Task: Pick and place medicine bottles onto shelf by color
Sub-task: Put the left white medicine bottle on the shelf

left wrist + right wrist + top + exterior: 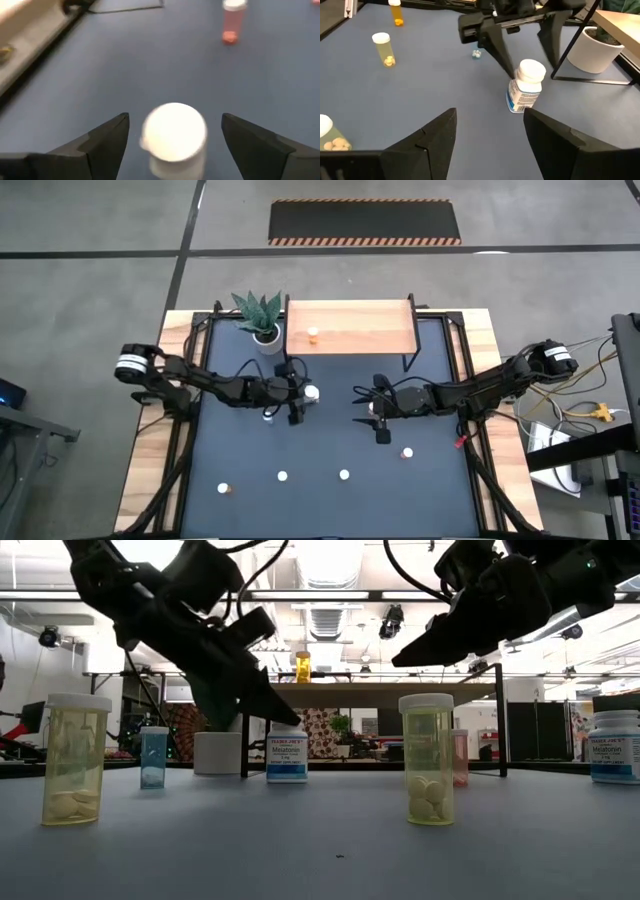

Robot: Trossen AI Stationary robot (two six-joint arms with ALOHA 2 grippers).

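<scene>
A white medicine bottle with a white cap and a printed label (312,392) stands upright on the dark blue tabletop, in front of the shelf (350,327). My left gripper (303,394) is open, one finger on each side of its cap (174,132), with gaps showing on both sides. An orange bottle (313,334) stands on the shelf board. My right gripper (372,410) is open and empty, raised above the table to the right of the white bottle (526,86). A pink bottle (232,22) stands beyond the white one.
A white plant pot (265,335) stands left of the shelf. Yellow bottles (72,760) (428,758), a blue one (154,756) and a white one (612,745) stand about the table. More bottles (282,476) (344,474) (407,451) stand toward the near edge.
</scene>
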